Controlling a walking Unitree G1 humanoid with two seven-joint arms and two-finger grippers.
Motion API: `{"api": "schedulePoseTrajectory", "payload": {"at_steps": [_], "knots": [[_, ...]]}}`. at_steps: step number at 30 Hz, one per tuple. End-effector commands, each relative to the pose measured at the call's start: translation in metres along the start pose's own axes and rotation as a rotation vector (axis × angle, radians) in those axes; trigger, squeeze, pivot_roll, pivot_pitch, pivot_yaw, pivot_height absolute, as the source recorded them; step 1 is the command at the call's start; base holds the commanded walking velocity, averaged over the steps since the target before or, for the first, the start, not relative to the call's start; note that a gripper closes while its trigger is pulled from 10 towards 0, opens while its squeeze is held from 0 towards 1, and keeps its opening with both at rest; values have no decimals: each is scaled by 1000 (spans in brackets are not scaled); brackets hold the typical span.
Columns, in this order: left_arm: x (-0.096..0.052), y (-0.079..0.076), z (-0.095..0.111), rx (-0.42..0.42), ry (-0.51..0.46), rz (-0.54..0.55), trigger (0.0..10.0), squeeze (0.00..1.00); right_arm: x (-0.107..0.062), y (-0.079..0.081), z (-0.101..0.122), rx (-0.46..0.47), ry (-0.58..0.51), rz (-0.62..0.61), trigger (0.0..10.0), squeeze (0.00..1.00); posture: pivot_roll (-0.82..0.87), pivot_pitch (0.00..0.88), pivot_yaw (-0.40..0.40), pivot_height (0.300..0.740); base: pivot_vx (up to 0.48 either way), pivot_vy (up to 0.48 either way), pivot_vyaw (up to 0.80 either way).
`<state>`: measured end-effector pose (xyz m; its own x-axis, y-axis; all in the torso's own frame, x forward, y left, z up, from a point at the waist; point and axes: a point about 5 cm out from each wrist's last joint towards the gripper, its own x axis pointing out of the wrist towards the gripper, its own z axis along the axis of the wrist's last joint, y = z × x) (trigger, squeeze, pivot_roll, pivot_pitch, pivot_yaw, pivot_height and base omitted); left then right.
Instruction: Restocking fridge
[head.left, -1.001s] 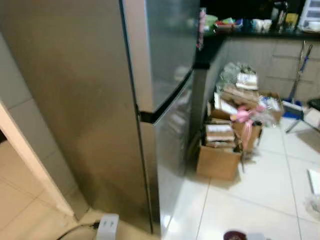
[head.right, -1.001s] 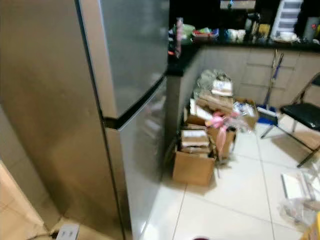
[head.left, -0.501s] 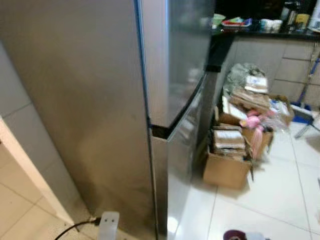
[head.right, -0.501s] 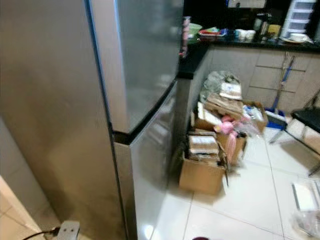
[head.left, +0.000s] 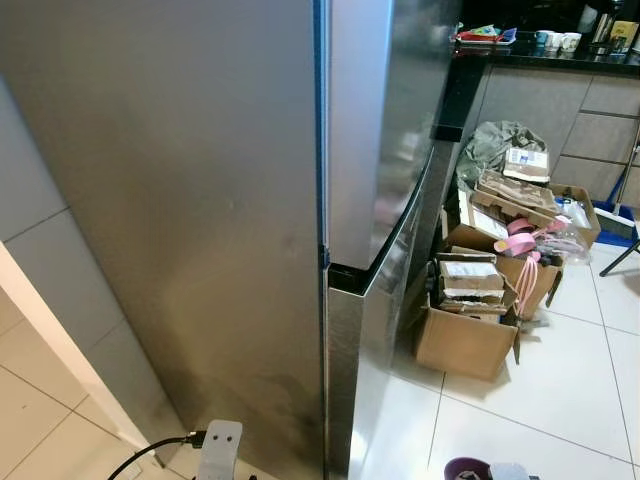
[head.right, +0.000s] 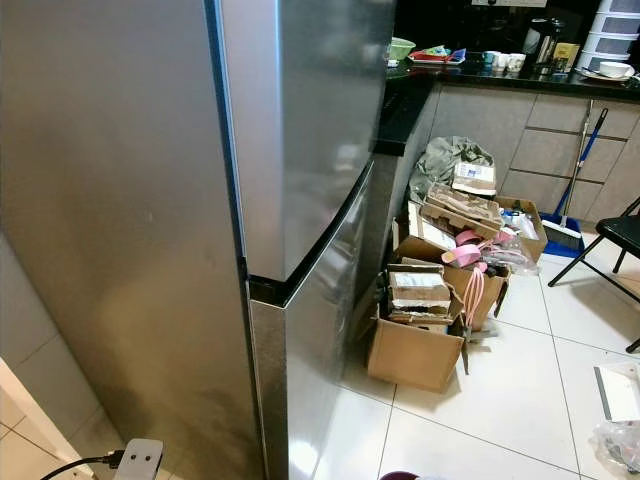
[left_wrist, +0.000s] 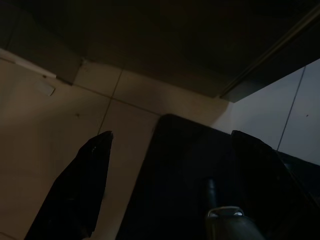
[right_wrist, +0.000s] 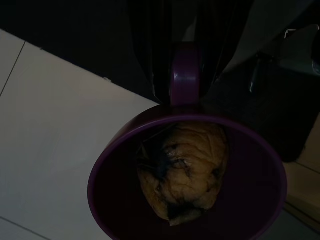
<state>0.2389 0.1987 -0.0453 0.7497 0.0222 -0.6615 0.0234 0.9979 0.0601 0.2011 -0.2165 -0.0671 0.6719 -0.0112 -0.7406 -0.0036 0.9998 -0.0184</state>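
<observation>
Facing the closed fridge (head.left: 240, 200) from its side corner, I'm carrying a purple cup (right_wrist: 187, 180), a wrinkled brown lump inside, its handle pinched in the right gripper (right_wrist: 185, 75). The left gripper (left_wrist: 170, 165) is hanging spread, empty. I'm judging I should swing toward 2 o'clock, squaring to the doors.

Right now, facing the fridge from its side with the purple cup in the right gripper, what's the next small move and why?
Probably step right and turn to face the fridge doors, both shut. The right gripper holds the purple cup by its handle, so the open left gripper should likely pull the door.
</observation>
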Motion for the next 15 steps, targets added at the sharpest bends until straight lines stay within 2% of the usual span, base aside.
{"api": "schedulePoseTrajectory", "payload": {"at_steps": [1, 9, 10, 15], "knots": [[0, 0, -1, 17, 0, -10, 10000, 0, -1, -1, -5, 14, 10, -9, 10000, 0, -81, 93, 8, 734, 0, 0, 0], [0, -2, -3, 29, 18, -19, 10000, 0, -4, -5, -11, 11, 19, -15, 10000, 0, -97, 94, 3, 734, 0, -480, 0], [-1, 3, -3, 0, 16, 8, 10000, 0, -5, -8, -11, 8, 19, -17, 10000, 0, -102, 94, 0, 734, 0, 0, 0], [-1, 9, -1, -8, 5, 43, 10000, 0, -6, -12, -11, 2, 18, -19, 10000, 0, -106, 97, -8, 734, 0, 0, 0]]}}
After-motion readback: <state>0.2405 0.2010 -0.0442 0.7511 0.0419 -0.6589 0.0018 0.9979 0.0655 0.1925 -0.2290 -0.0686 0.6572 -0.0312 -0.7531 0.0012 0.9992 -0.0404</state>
